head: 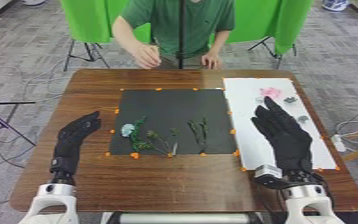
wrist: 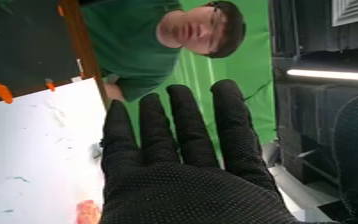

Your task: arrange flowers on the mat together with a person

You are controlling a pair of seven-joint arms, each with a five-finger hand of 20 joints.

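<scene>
Judging by the dark mat (head: 167,106), you were partway along: the blue flower (head: 127,130) and green stems (head: 198,132) lay toward its near edge, while the pink flower (head: 270,92) lay on the white sheet (head: 245,117), probably left to place. Your right hand (head: 286,142) was empty, fingers spread.

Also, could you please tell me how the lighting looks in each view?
Right wrist view: a strip lamp glares white against dark surroundings, and the white sheet looks bright; head view: fairly even light on the dark mat.
</scene>
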